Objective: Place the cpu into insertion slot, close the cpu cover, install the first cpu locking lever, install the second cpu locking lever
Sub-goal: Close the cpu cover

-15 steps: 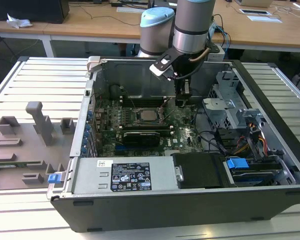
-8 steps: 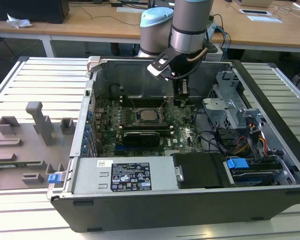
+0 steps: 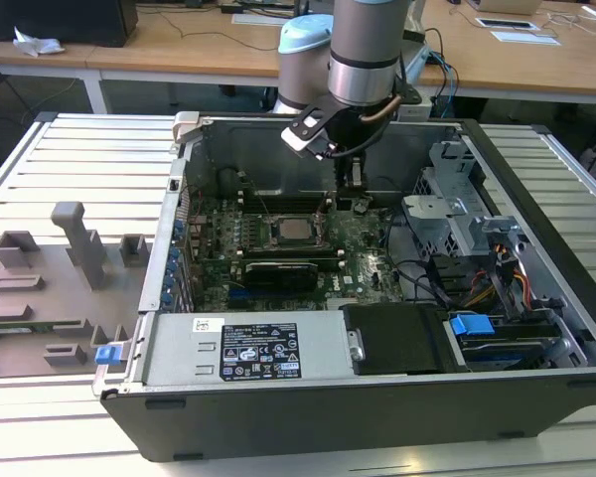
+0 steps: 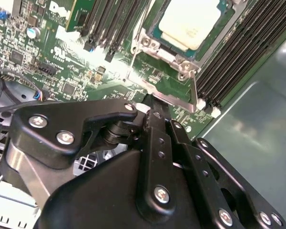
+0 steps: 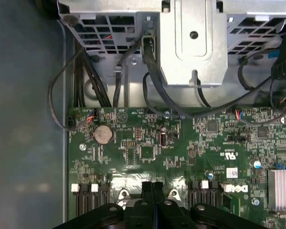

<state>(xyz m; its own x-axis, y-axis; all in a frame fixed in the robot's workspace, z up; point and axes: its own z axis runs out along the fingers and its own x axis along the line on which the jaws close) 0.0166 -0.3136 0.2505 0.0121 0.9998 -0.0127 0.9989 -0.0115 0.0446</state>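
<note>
Inside the open computer case (image 3: 268, 149), on the green motherboard (image 3: 370, 254), the cpu (image 4: 190, 24) lies flat in the insertion slot (image 4: 168, 51) (seated, apparently ready for clamping). The hand (image 5: 152, 187), clenched on nothing, hangs just beside the slot, probably poised for pressing.

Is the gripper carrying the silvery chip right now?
No, in the second wrist view the cpu sits on the green motherboard, apart from the gripper.

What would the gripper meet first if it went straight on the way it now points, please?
Either the green motherboard beside the insertion slot or the metal locking lever at the edge of the cpu cover, right under the gripper; depth is unclear, so it may be either one.
</note>
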